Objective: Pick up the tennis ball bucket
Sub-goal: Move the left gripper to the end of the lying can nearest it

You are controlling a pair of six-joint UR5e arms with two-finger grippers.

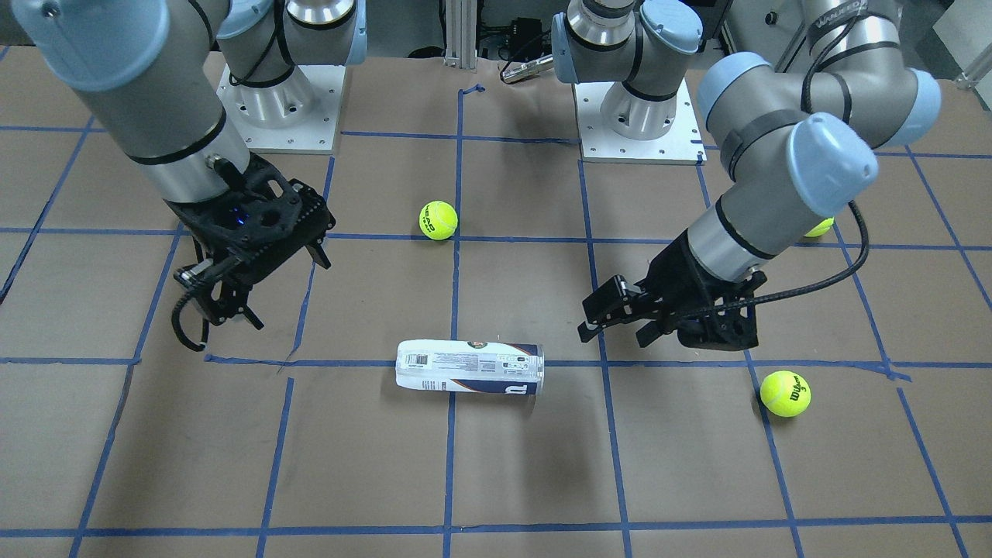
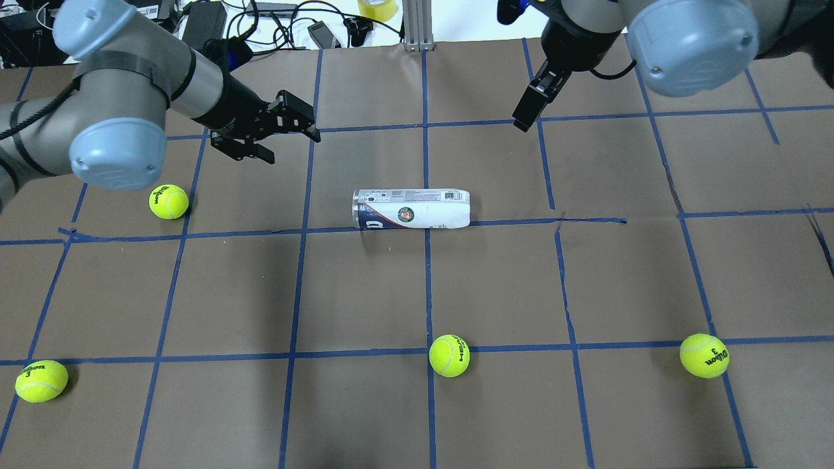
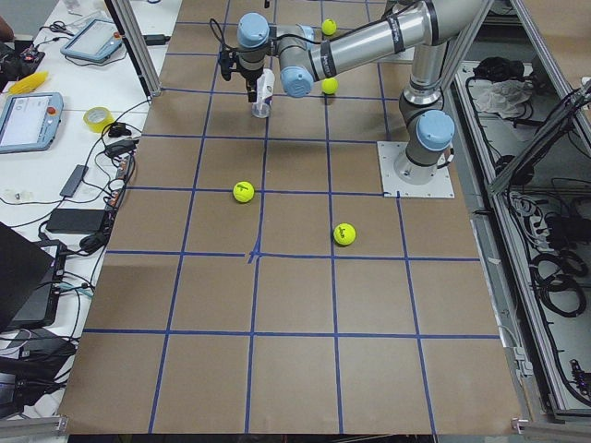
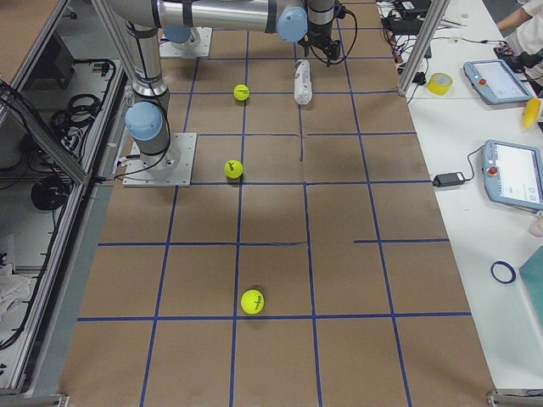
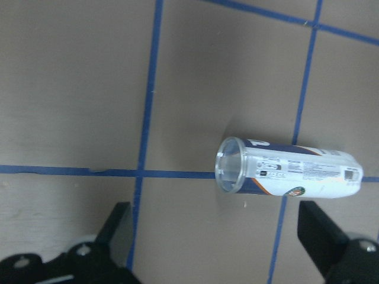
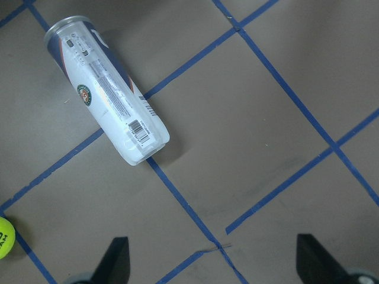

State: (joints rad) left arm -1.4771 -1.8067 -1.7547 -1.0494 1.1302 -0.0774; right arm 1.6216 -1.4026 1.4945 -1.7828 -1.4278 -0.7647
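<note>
The tennis ball bucket [image 2: 410, 208] is a clear can with a white and navy label. It lies on its side on the brown table, empty, also seen in the front view [image 1: 467, 366]. My left gripper [image 2: 293, 144] hovers open and empty beyond the can's open end; its wrist view shows the can [image 5: 290, 174] between and ahead of the fingers [image 5: 118, 228]. My right gripper [image 2: 524, 120] hovers open and empty past the can's closed end; its wrist view shows the can [image 6: 106, 89] at the upper left. Neither gripper touches the can.
Several yellow-green tennis balls lie loose: one near my left arm [image 2: 169, 201], one at the near left corner [image 2: 41, 380], one in the near middle [image 2: 449, 355], one at the near right [image 2: 704, 355]. Blue tape lines grid the table.
</note>
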